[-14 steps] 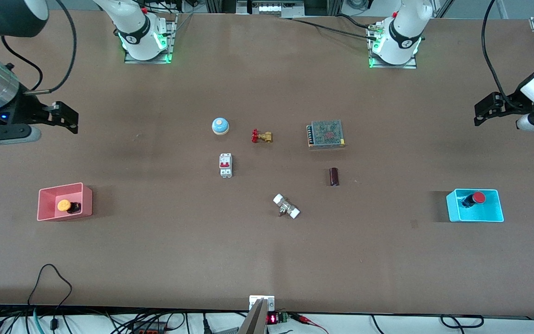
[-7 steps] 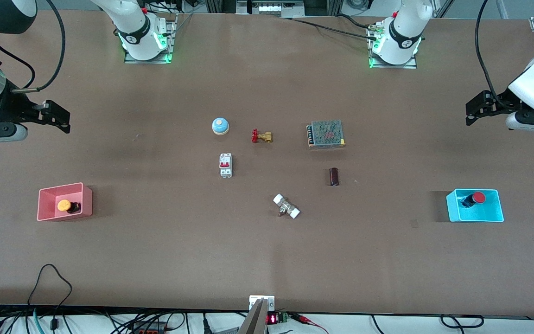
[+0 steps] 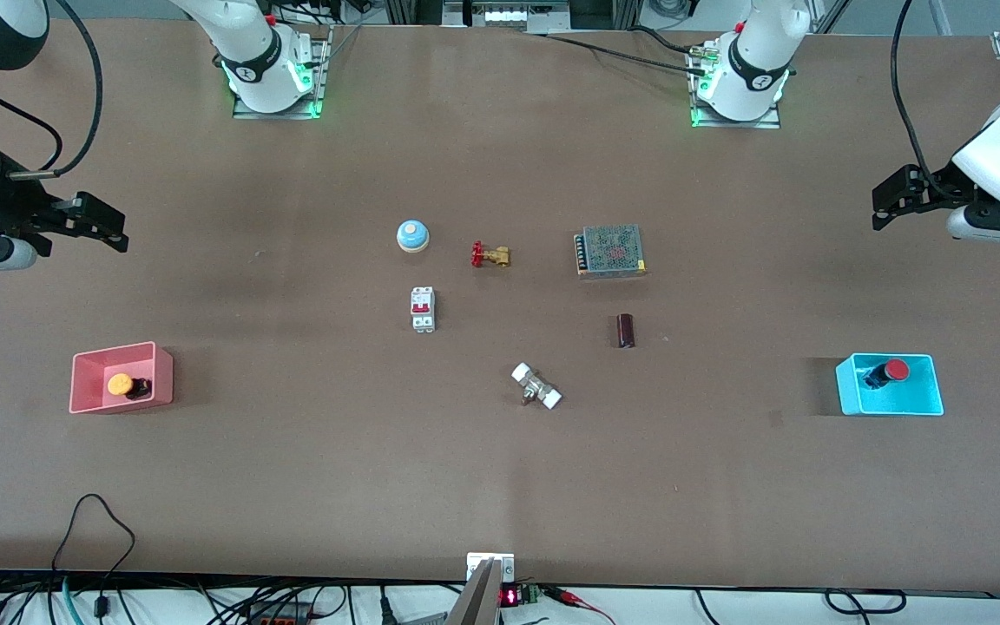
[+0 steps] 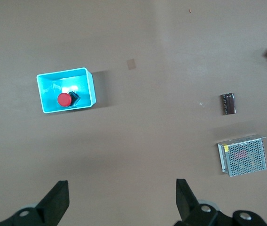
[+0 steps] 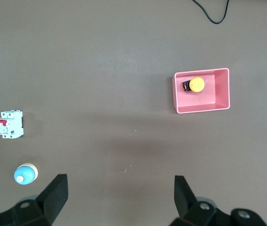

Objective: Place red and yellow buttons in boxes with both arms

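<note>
Both placements look finished, so you have little left but to park the arms. Low in the front view's left part, the yellow button (image 3: 121, 384) lies in the pink box (image 3: 83, 395); at the same height toward the right edge, the red button (image 3: 897, 370) lies in the cyan box (image 3: 921, 404). Higher up, the right gripper (image 3: 109, 227) hangs over bare table at the left edge, fingers (image 5: 56, 193) spread wide and holding nothing. The left gripper (image 3: 884, 198) hangs near the right edge, fingers (image 4: 58, 200) likewise apart and empty. Each arm is raised well clear of its box.
</note>
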Robot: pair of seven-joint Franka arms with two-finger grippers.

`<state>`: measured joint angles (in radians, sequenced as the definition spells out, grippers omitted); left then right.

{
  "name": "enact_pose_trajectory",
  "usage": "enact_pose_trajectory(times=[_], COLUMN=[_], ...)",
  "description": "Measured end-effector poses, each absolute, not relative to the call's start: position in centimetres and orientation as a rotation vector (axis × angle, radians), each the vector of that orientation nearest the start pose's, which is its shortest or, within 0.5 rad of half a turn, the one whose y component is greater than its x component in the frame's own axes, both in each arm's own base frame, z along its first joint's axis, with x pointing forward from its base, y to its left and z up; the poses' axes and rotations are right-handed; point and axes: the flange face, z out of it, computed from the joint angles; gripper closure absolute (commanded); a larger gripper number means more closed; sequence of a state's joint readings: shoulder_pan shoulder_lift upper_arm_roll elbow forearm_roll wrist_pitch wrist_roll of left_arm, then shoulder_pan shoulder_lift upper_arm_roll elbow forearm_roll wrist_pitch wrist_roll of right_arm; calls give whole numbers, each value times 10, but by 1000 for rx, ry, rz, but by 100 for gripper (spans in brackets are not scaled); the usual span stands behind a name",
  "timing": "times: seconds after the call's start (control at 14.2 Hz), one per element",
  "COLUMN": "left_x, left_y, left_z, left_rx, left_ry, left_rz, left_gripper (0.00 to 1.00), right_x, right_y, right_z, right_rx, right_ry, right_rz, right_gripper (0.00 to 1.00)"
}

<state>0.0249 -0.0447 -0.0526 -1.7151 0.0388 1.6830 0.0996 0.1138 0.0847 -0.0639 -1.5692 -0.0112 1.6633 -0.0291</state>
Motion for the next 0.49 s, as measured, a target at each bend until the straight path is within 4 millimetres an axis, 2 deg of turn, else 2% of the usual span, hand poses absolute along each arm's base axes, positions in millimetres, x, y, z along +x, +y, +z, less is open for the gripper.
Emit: enact_pose_trajectory(times=[0.49], left_x=[548], left_y=[-11], left_z=[589], left_rx=[-3094], left_ry=[201], left_rz=[-14], left_gripper=[0], right_x=[584], right_y=[35], right_z=[583], right_rx=[-3152], right_ry=[-142], right_rz=[21], right_gripper=[0])
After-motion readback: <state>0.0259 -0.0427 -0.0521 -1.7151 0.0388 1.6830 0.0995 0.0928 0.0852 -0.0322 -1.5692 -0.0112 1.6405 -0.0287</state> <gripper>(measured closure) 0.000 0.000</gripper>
